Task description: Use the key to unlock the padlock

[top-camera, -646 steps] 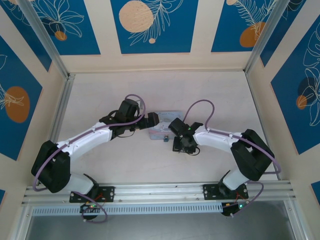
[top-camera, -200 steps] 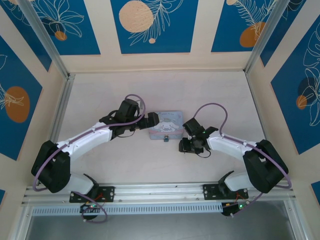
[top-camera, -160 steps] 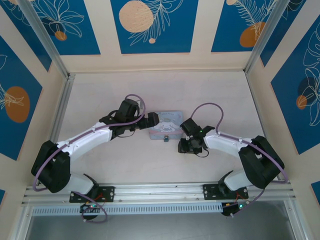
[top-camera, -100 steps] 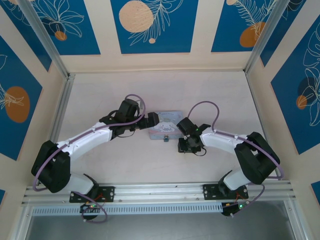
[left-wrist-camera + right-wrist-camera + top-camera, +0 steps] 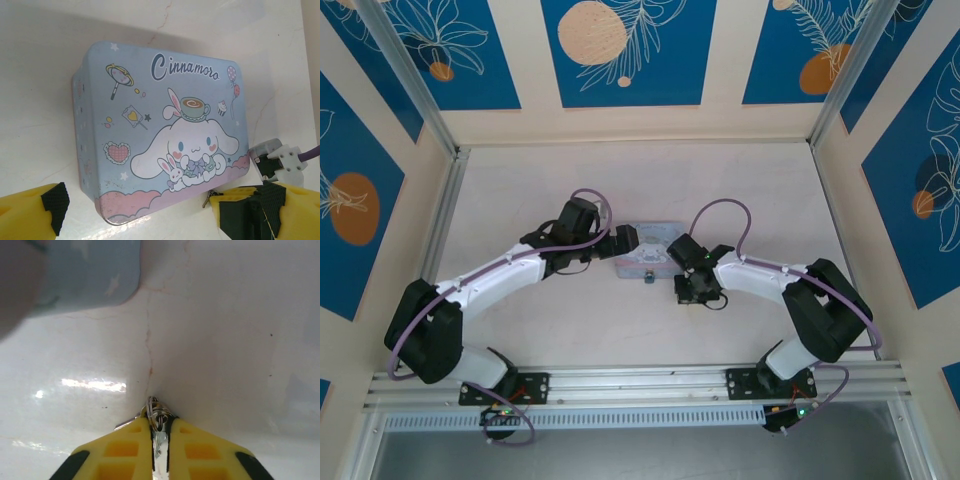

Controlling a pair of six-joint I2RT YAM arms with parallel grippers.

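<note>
Right gripper (image 5: 159, 424) clamped on key (image 5: 157, 444); left gripper (image 5: 142, 212) wide open at Cinnamoroll tin (image 5: 160, 100).
Lift gently; keep blade square to padlock (image 5: 647, 278).

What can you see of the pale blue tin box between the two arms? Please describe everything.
The tin box is pale blue metal with rounded corners, lid on, lying flat on the white table, lid up. The lid shows a white long-eared cartoon dog, a heart, balloons, pink clouds and the word "Cinnamoro". The open left fingers hang above one end and do not touch it.
</note>
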